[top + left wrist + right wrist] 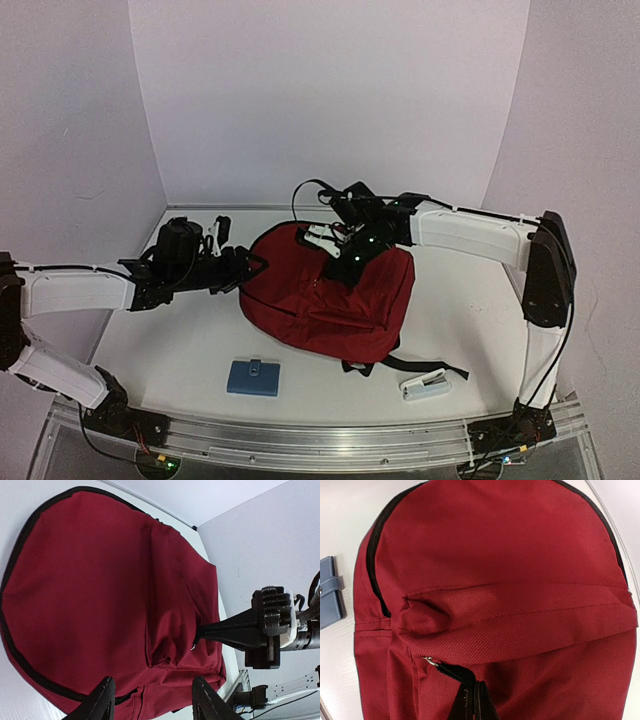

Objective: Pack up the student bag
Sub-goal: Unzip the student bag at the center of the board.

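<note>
The student bag [330,300] is lying flat on the table [470,310] between the two arms, front panel facing up. The right gripper [472,702] is reaching over the bag's far edge with its jaws pinched fully together on the black zipper pull [451,671]. The fabric is puckering just beside the pull, which suggests the pull is under tension so the zip can be run open. This is probably the front pocket's zip, though a fabric flap is hiding the teeth, so how far it is open cannot be told.

The left gripper [152,685] is hovering at the bag's left edge with its fingers well apart and nothing between them. It is likely sitting there to pin or grasp the soft cloth, so the bag does not slide while the zip is being pulled.

A blue wallet [253,378] is waiting near the bag's front-left side, and a white and pale-blue item [425,385] near its front-right corner. Both are outside the bag, so packing is looking barely begun.
</note>
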`<state>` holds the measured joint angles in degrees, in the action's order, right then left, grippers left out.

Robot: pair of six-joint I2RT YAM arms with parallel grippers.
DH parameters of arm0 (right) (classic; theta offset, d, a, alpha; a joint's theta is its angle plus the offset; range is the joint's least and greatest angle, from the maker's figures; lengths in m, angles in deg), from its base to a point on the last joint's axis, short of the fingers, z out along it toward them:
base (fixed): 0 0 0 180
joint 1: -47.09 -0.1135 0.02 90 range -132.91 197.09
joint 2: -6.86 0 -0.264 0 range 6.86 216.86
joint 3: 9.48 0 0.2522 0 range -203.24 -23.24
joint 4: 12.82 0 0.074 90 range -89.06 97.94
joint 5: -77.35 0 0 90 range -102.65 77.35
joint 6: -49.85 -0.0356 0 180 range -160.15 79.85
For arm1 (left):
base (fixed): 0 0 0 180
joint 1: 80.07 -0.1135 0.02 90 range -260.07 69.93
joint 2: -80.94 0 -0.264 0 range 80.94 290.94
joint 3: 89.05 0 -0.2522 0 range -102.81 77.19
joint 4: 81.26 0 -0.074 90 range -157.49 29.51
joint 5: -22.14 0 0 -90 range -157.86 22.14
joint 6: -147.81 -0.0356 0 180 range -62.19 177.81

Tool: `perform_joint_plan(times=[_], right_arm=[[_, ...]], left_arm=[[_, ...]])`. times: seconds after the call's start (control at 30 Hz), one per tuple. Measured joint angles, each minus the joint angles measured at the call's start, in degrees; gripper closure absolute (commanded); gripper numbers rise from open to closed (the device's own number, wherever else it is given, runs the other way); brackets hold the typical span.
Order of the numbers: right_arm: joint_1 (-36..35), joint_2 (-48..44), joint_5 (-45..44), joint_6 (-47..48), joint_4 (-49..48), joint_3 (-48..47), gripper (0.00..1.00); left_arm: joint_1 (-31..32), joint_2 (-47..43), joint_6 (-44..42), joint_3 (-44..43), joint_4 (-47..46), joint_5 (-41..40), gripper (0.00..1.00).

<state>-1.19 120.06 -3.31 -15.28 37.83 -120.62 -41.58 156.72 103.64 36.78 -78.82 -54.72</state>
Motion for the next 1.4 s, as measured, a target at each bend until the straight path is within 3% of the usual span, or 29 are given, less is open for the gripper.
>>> perform_joint_plan(times=[0.47, 0.53, 0.67, 0.87, 1.4], right_arm=[[-0.13, 0.0, 1.77, -3.16, 0.85, -0.54, 1.0], [-0.13, 0.0, 2.1, -3.5, 0.95, -0.54, 1.0], [-0.13, 0.0, 2.3, -3.87, 1.19, -0.54, 1.0], [0.42, 0.0, 0.94, -3.53, 1.39, -0.54, 1.0], [9.22, 4.57, -0.84, -1.27, 1.57, -9.25, 1.0]], left_arm=[[5.17, 19.65, 1.37, -6.57, -8.52, 5.61, 0.42], [5.94, 20.89, 1.82, -7.13, -9.65, 5.91, 0.49], [6.43, 21.99, 2.29, -7.27, -10.88, 6.21, 0.75], [6.46, 21.96, 2.33, -7.2, -10.65, 5.97, 0.98], [6.64, 16.95, 1.74, -5.13, -7.5, 4.17, 1.0]])
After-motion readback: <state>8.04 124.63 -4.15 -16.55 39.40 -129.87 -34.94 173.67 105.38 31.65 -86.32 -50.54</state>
